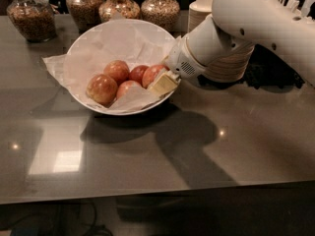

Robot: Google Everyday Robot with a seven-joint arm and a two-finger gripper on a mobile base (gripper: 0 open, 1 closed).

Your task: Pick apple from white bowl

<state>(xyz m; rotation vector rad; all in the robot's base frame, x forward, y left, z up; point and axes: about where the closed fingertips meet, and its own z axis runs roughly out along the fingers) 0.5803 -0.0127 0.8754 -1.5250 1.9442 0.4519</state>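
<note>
The white bowl [83, 53], lined with crinkled white paper, stands on the grey table at the back left. Several apples lie in it. The reddish apple [151, 74] at the bowl's right side is partly covered by my gripper [165, 83], which reaches into the bowl over its right rim and rests against that apple. A small dark-red apple [138, 73] lies just left of it. Yellower, orange-blushed apples [102, 89] lie further left. No sticker shows on any apple.
Glass jars of grain [33, 16] stand along the back edge behind the bowl. A stack of beige paper bowls [227, 65] stands at the back right, behind my white arm [256, 21]. The grey table [147, 151] extends toward the front.
</note>
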